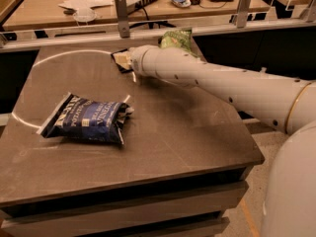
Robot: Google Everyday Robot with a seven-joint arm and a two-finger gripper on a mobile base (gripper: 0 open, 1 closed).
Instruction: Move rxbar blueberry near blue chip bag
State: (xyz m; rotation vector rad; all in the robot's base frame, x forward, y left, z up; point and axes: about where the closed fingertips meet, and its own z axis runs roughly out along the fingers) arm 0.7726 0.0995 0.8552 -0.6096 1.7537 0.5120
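Note:
The blue chip bag point(89, 120) lies flat on the left half of the dark table point(187, 132), crinkled, with white lettering. The rxbar blueberry point(118, 59) is a small flat dark bar at the back of the table, partly hidden by my gripper. My gripper point(125, 59) is right at the bar, at the end of the white arm that reaches in from the right. I cannot tell whether it touches the bar. The bar is well apart from the blue chip bag, farther back and to its right.
A green chip bag point(177, 37) sits at the table's back edge, just behind my arm. A metal rail with posts point(120, 14) runs behind the table, with a cluttered desk beyond. My arm crosses the right back part of the table.

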